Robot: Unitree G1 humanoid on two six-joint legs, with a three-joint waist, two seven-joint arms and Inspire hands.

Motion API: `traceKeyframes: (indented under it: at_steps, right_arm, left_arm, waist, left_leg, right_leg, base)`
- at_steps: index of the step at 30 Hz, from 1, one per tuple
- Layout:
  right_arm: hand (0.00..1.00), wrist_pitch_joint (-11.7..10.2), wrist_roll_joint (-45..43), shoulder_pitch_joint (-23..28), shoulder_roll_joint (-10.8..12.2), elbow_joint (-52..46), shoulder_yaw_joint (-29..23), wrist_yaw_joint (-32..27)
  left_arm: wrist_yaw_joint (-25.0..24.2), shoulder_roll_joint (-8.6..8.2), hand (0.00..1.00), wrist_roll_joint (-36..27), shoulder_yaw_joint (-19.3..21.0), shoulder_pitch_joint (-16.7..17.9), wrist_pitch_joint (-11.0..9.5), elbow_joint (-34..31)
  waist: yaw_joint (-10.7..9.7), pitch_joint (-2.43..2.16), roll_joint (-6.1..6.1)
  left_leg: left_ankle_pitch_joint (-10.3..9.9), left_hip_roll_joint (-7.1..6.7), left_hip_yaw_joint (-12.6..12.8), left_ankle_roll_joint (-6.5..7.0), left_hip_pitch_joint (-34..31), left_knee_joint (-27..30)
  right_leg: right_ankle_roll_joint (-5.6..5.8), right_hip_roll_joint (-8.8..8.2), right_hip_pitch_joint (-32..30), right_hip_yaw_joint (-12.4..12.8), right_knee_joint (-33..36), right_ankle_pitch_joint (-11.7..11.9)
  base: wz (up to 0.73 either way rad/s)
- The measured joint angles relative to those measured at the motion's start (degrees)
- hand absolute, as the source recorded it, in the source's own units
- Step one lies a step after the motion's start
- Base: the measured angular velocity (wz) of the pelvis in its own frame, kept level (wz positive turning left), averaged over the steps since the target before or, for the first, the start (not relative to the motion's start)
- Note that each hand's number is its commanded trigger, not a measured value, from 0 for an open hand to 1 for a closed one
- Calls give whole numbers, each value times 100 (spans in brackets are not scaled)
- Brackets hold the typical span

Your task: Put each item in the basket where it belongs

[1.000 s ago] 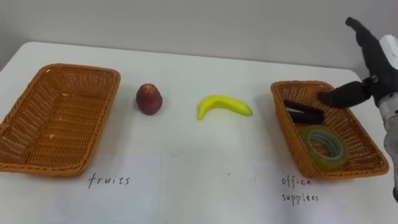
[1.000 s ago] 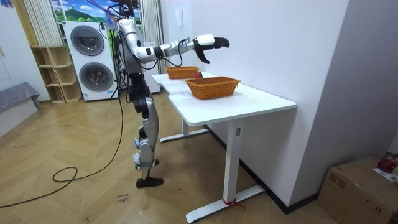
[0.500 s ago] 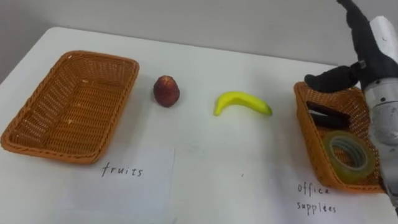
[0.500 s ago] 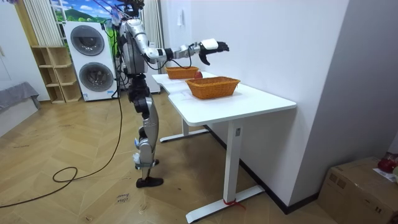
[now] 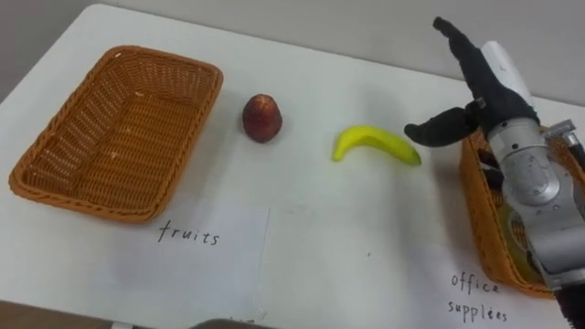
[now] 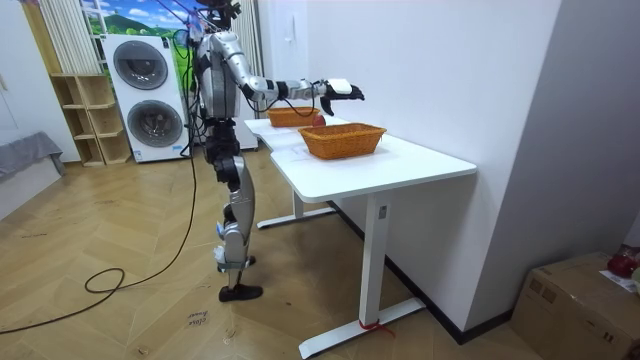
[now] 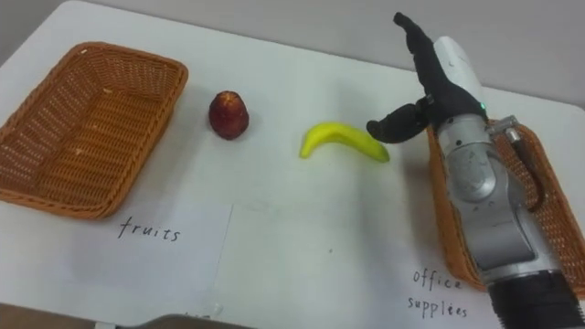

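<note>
Now the robot stands at the long side of the white tabletop (image 5: 311, 228), its right arm stretched out over it, with two washing machines (image 6: 148, 95) behind it in the room view. The right hand (image 5: 489, 96) is raised above the far left corner of the office basket (image 5: 477, 210). Its fingers (image 5: 454, 41) are straight and close together, pointing away from the robot, and the thumb juts out sideways toward the robot's left. They grip nothing.

The banana (image 5: 375, 144) lies on the tabletop between the two baskets, nearer the office basket, curving with its ends downward. Its right end lies well below the tip of the thumb; they do not touch. The rest of the banana stretches away to the left of the hand.

A red round fruit (image 5: 261, 118) rests further left, well apart from the hand and just beside the fruit basket (image 5: 91, 119), which has nothing in it. The forearm covers most of the office basket, so I cannot make out what it holds. A sheet of paper (image 5: 196, 251) with handwriting lies in front of the fruit basket.
</note>
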Motion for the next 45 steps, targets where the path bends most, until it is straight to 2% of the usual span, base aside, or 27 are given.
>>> traceKeyframes:
  at_steps: [11, 16, 30, 36, 42, 45]
  right_arm:
    - [0, -18, -119, -68, 0, 333, 207, 68]
    - [0, -47, -319, -243, -1, 775, 451, 119]
    - [0, -67, -509, -265, -1, 863, 612, 252]
    - [0, -102, -515, -411, 0, 1308, 675, 252]
    - [0, -63, -717, -439, 4, 1488, 1095, 265]
    - [0, -45, -881, -606, 4, 1645, 1119, 265]
  left_arm:
    - [-47, 2, 0, 27, -78, -85, 23, 1]
    - [-49, -2, 0, 9, -233, -95, 14, 6]
    - [-56, 2, 0, 13, -299, -94, 7, 5]
    - [-33, 13, 0, 12, -312, -96, 5, 6]
    - [10, 107, 0, -31, -462, -97, 17, -1]
    - [-12, 163, 0, -27, -466, -110, 15, -15]
  waist:
    - [85, 18, 14]
    - [128, 43, -46]
    - [136, 43, -51]
    - [187, 44, -50]
    - [275, 50, -59]
    - [280, 57, -80]
  left_leg:
    - [0, 10, 16, -1, -65, 5]
    - [1, 5, 14, -2, -57, 8]
    - [15, -15, -108, 3, -129, 23]
    - [25, -19, -139, -2, -137, 22]
    - [27, -20, -164, -4, -157, 39]
    - [27, -24, -191, -4, -209, 76]
  right_leg:
    - [-6, 1, -66, -8, 3, 5]
    - [-5, -7, -69, -37, -6, 6]
    - [-5, -29, -70, -212, -20, 6]
    - [-5, -32, -69, -261, -18, 6]
    - [-5, -42, -69, -347, -18, 6]
    - [-7, -44, -88, -387, -15, 7]
  base:
    - [0]
    - [1]
    - [4]
    - [2]
    - [2]
    - [6]
